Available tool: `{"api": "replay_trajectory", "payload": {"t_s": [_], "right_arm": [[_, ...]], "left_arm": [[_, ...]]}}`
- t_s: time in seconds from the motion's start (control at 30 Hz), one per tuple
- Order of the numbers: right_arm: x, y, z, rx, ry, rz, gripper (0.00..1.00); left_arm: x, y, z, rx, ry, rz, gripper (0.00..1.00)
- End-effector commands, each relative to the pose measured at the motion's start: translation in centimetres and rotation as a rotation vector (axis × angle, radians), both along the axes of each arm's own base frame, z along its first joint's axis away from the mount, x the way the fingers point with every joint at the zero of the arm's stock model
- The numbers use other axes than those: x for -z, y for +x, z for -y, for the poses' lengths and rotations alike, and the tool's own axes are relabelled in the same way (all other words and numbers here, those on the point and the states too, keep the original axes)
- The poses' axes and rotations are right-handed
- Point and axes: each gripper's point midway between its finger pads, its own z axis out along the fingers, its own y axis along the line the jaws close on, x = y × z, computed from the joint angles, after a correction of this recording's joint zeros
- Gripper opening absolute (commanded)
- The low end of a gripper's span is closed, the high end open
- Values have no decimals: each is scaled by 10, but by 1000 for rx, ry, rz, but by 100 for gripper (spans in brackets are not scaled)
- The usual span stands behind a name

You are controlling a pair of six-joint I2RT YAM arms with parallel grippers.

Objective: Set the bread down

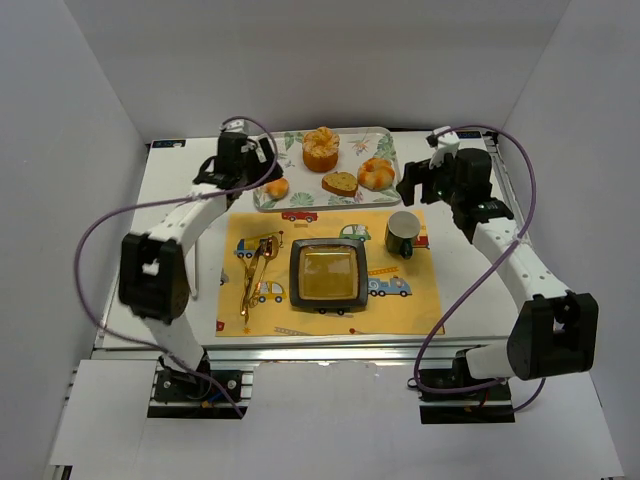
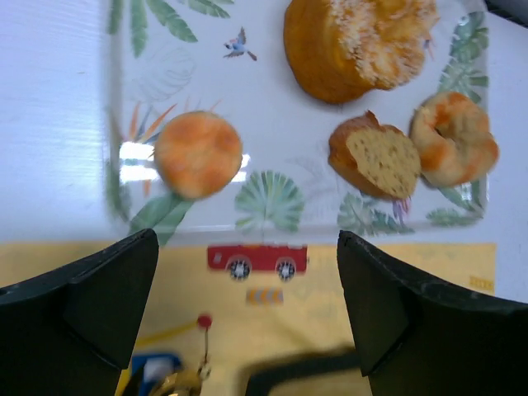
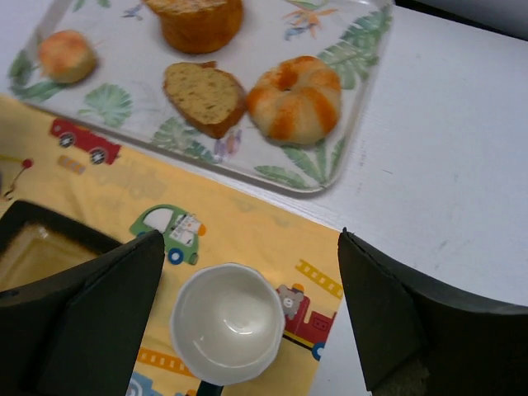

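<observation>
Bread: the tall orange-brown bun with a lumpy, pale-glazed top stands upright at the far middle of the tray, held by neither claw.
Tray: a white tray printed with leaves and birds, lying on the far part of the counter, its near edge just beside the placemat.
Other items on tray: a small round bun at the near left; a brown-crusted bread slice in front of the bread, cut face showing; a knotted golden roll just right of the slice, touching it or nearly so.
Left claw: the left claw hangs over the tray's near-left edge with its fingers spread wide and nothing between them; the small round bun lies just beyond the fingertips.
Right claw: the right claw hovers off the tray's right end, above the cup, with its fingers spread wide and nothing between them.
Placemat: a yellow mat printed with cars, in front of the tray.
Dish: a square black dish with a yellowish inside, in the middle of the mat.
Cup: a dark cup with a white inside, upright at the far right of the mat, just right of the dish.
Utensils: gold cutlery lies on the left of the mat, beside the dish.
</observation>
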Motion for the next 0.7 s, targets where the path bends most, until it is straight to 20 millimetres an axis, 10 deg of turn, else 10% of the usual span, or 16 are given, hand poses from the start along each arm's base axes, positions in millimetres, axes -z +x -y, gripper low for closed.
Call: {"api": "replay_trajectory", "payload": {"t_s": [0.0, 0.1, 0.13, 0.17, 0.2, 0.23, 0.3, 0.33, 0.37, 0.43, 0.53, 0.67], "right_arm": [[-28, -19, -29, -216, 44, 91, 89], [-24, -70, -66, -682, -38, 246, 82], [-22, -95, -79, -835, -5, 266, 51], [-17, -100, -83, -893, -19, 295, 28], [-14, -104, -88, -919, -2, 279, 2], [-13, -104, -92, -926, 5, 267, 0], [-7, -98, -98, -930, 18, 201, 0], [-6, -97, -100, -933, 22, 177, 39], [5, -98, -100, -933, 36, 110, 49], [3, -96, -101, -953, 26, 115, 64], [7, -94, -100, -940, 10, 108, 70], [8, -93, -99, -921, 3, 114, 72]], "left_arm": [[-66, -48, -45, -42, 99, 113, 98], [-43, -97, -79, -70, 131, 25, 95], [-22, -117, -86, -65, 131, -29, 87], [-19, -126, -103, -96, 121, -36, 72], [-30, -137, -112, -115, 98, -4, 27], [-14, -151, -121, -139, 92, -37, 5], [-12, -165, -142, -199, 88, -38, 0], [-9, -176, -162, -257, 94, -44, 0], [-6, -181, -168, -276, 105, -52, 9], [4, -193, -183, -325, 153, -101, 68], [19, -200, -194, -337, 222, -163, 98], [50, -197, -198, -269, 289, -283, 98]]}}
